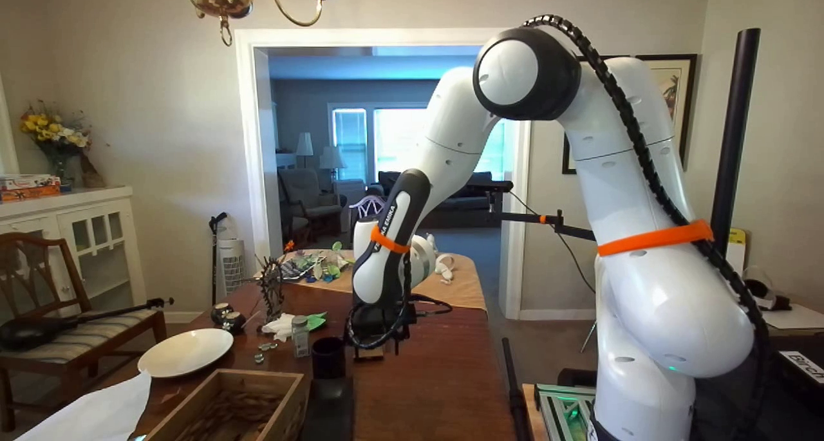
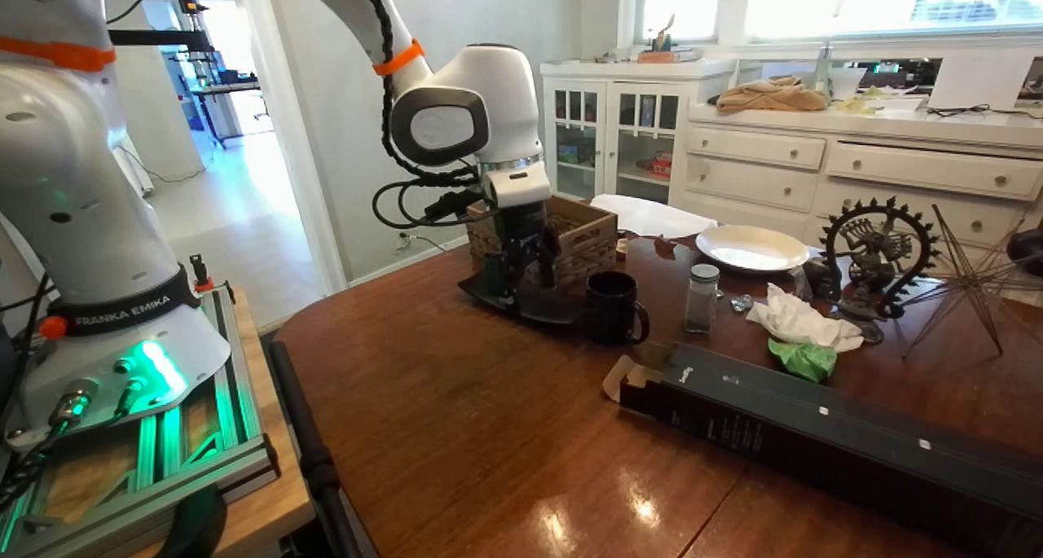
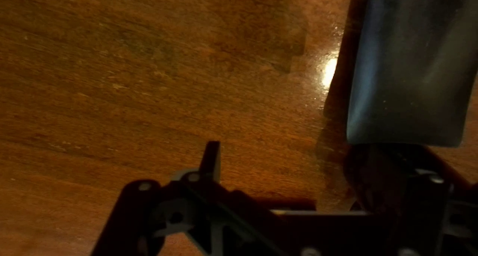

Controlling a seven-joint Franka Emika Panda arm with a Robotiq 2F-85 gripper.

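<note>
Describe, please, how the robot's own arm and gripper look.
The arm is glossy white, with rounded segments and a black joint housing around a white disc. A black, ribbed cable runs along it, and orange straps wrap around it. A black band at its base reads FRANKA EMIKA; green light glows below. The gripper is nearly black, with angular, jointed fingers.

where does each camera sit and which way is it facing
In an exterior view: near the wooden crate, facing along the table toward a doorway; arm mostly at right.
In an exterior view: near a long black box, facing across the table toward white cabinets; base at left, arm above.
Wrist view: on the arm, facing down at the table and a black tray; open jaws along the bottom.
Both exterior views share the wooden crate and black mug.
</note>
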